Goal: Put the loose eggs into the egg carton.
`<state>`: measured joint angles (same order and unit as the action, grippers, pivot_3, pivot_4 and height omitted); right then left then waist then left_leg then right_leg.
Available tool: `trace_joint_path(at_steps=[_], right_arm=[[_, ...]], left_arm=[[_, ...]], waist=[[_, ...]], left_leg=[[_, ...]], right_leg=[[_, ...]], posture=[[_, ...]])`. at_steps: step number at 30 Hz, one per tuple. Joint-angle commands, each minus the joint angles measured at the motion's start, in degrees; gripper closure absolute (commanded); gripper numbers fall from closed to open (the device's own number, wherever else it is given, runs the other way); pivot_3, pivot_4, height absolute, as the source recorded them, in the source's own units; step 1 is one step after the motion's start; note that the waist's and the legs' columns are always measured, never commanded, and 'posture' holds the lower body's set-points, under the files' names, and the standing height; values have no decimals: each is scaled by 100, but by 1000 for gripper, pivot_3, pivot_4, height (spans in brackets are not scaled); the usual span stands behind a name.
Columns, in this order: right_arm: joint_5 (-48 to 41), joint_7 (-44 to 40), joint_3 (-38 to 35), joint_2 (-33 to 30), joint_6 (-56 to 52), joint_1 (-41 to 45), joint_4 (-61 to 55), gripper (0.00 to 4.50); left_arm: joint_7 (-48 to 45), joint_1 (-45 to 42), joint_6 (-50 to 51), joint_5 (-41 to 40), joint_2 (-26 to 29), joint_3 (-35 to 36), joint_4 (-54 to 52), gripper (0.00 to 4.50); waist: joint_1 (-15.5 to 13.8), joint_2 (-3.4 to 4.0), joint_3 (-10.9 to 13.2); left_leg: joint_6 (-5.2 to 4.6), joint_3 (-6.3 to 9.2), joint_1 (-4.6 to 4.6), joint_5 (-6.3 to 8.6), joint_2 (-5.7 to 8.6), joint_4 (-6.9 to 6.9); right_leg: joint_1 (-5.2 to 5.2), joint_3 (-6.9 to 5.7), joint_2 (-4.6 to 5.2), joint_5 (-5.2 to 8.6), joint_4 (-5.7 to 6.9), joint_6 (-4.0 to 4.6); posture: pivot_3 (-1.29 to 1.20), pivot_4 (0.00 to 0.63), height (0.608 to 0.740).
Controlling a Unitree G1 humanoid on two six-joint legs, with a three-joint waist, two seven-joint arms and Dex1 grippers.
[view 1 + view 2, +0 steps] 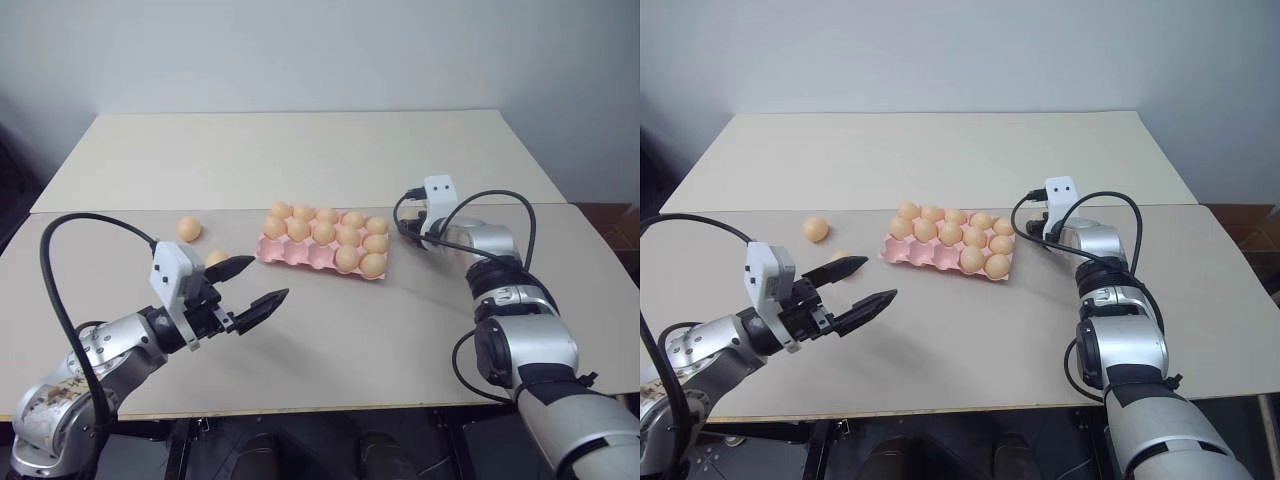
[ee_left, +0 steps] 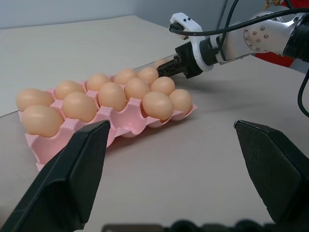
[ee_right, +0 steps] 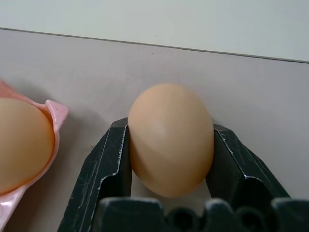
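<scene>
My right claw [image 3: 171, 140] has its two black fingers [image 3: 108, 164] pressed against the flanks of one loose egg [image 3: 171, 137], clamped on it at its widest part, with the egg seemingly down on the desk [image 3: 270, 92] just beside the far right corner of the egg carton [image 3: 53, 113]. I judge this egg light but brittle, smooth and rounded enough to squirt out if I squeeze unevenly, so the hold belongs across its middle with gentle pressure, which is about where my fingers sit. My right arm [image 1: 480, 250] reaches well forward across the desk, wrist dipped so the claw angles down toward the carton's right end.

My left claw [image 1: 250, 285] hangs spread wide and holding nothing, pointing across toward the carton [image 1: 300, 252] from well short of it. Two more loose eggs lie on the desk left of the carton: one [image 1: 190, 228] apart, another [image 1: 216, 257] partly behind my left fingers. The carton's near row has empty cups.
</scene>
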<state>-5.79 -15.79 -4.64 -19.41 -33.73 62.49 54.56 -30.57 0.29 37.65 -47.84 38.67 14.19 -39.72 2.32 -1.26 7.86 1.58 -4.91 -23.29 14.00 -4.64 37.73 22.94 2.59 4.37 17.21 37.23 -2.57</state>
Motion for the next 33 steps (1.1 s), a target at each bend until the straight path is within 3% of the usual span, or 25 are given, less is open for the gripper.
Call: trace_joint_path(at_steps=[1, 7, 13, 22, 33], right_arm=[[-11, -39, -40, -53, -25, 159, -465, 2609], [-451, -763, 265, -94, -1622, -244, -3227, 2621], [-890, -842, 575, 282, -2876, -592, -4953, 2662], [-1066, -818, 1319, 679, -3658, -1078, -6075, 2678], [-1095, -752, 1518, 764, -3779, -1108, -6097, 2690]], left_arm=[[-17, -13, -128, -19, 34, 147, -195, 0], [-153, 260, -128, 20, 233, 601, -49, 0], [-467, 748, -275, 297, 392, 960, 250, 0], [-330, 857, -298, 337, 176, 805, 40, 0], [-257, 879, -278, 317, 145, 805, -45, 0]], waist=[[0, 0, 0], [13, 3, 2], [3, 3, 1], [-50, 2, 1], [-58, 2, 1]], left_leg=[[1, 0, 0, 0, 0, 0], [1, 0, -11, 0, -6, -3], [-26, -1, -2, 15, -6, -2], [-29, -1, -13, 17, -4, -3], [-29, 1, -10, 17, -3, -2]], right_leg=[[0, 0, 0, 0, 0, 0], [18, 2, -3, 0, 38, 0], [14, 0, -3, 0, 38, 0], [23, -3, -2, 0, 41, 1], [20, -4, -1, 0, 38, 1]], posture=[[0, 150, 740], [0, 150, 740], [0, 150, 740], [0, 150, 740], [0, 150, 740]])
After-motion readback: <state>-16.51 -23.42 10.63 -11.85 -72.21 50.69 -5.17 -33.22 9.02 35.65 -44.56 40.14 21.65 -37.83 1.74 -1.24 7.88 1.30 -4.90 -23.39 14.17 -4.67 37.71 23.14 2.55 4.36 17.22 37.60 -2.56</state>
